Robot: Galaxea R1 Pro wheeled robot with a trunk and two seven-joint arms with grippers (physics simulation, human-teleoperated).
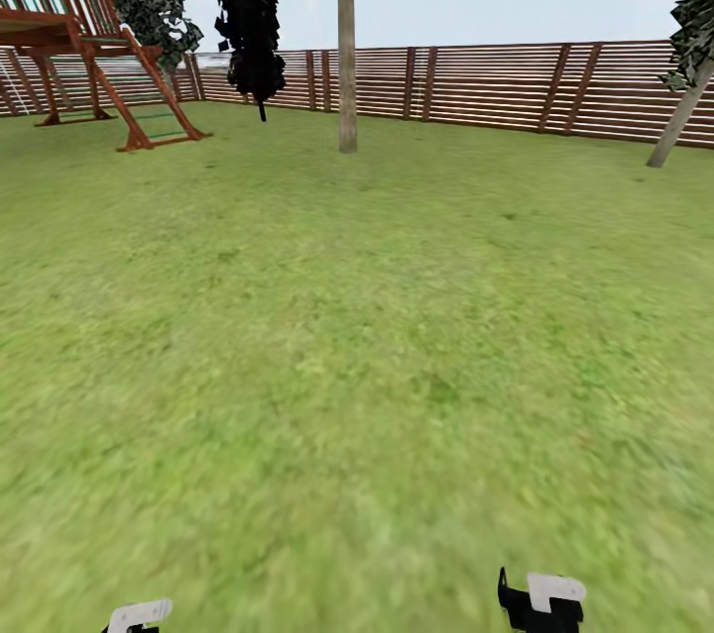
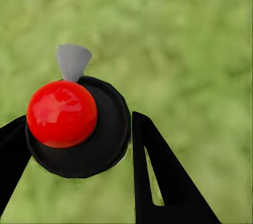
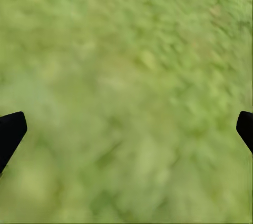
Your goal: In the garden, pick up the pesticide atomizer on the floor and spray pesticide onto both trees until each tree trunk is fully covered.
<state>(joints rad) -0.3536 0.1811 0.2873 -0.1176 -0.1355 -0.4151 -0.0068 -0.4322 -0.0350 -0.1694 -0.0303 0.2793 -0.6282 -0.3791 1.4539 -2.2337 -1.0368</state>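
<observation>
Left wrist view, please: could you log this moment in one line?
left gripper: shut on atomizer | right gripper: open | ahead: tree trunk

No text, label, brand, number or sign can be read anywhere in these views. The atomizer (image 2: 79, 124), with its red ball top and black round body, carries no readable marking, and the fence (image 1: 496, 82) at twelve o'clock in the head view is bare slats. The wooden play frame (image 1: 69, 28) at about ten o'clock also bears no lettering.
</observation>
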